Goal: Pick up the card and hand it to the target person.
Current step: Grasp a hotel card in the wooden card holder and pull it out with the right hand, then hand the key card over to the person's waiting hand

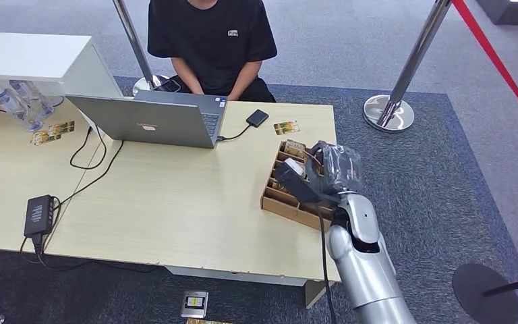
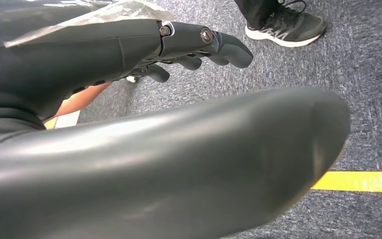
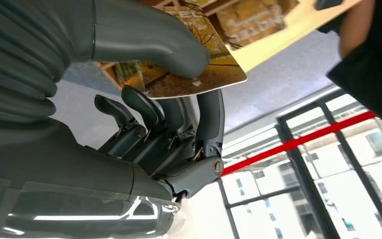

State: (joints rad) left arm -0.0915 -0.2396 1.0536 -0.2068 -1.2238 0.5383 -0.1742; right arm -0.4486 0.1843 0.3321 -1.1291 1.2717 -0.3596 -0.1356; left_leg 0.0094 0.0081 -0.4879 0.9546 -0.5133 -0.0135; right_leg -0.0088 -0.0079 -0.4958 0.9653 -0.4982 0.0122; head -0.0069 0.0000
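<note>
Person (image 1: 212, 40) in black sits behind the table (image 1: 168, 202), laptop (image 1: 152, 121) in front of them. Right hand (image 1: 330, 169) is over the cardboard box (image 1: 276, 197) at the table's right end, thumb and fingers (image 3: 211, 119) pinching a card (image 3: 209, 72). Left hand (image 2: 129, 55) hangs over carpet, fingers loosely curled, holding nothing.

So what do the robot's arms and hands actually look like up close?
The right arm is a smooth silver shell in rounded segments, with a black cable running along it. The right hand is dark grey, wrapped in clear plastic film, with a ribbed grey cover, a thick grey thumb and darker fingers jointed with small metal screws. The left hand looks the same.
</note>
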